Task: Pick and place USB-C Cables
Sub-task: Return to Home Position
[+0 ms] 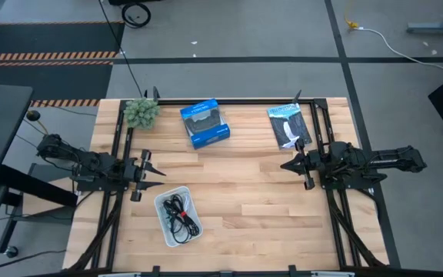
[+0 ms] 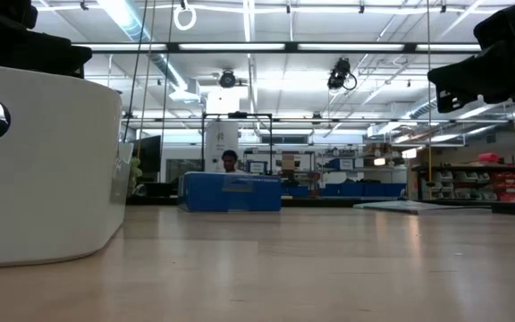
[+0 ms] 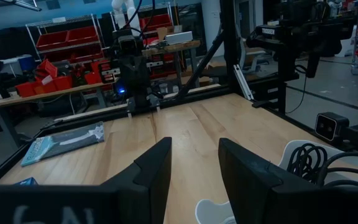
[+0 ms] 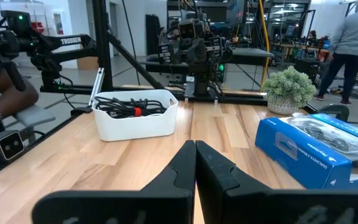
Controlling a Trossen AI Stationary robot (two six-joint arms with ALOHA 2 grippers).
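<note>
- The USB-C Cables (image 1: 181,218) lie in a dark tangle inside the white basket (image 1: 161,206), near the front of the table on the left arm's side. I can pick out black loops and a red tie, but not the white or the pale cable among them.
- No cable shows loose on the wood from where I stand.
- The left gripper (image 1: 151,167) hangs just beside the basket's far end, clear of it. Its fingers are spread with a plain gap between them and nothing in it.
- The right gripper (image 1: 287,164) waits well apart across the table, near the black-and-white packet (image 1: 289,127). Its fingers are pressed tight together and empty.
- The risk, as I judge it, is the left arm: being so near, a low or sideways pull towards home could clip the basket's rim and shove or tip it.
- A cable loop standing proud of the rim could snag a spread finger and be dragged out.
- The blue box (image 1: 204,123) and the little plant (image 1: 141,112) sit at the back, out of harm's way.
</note>
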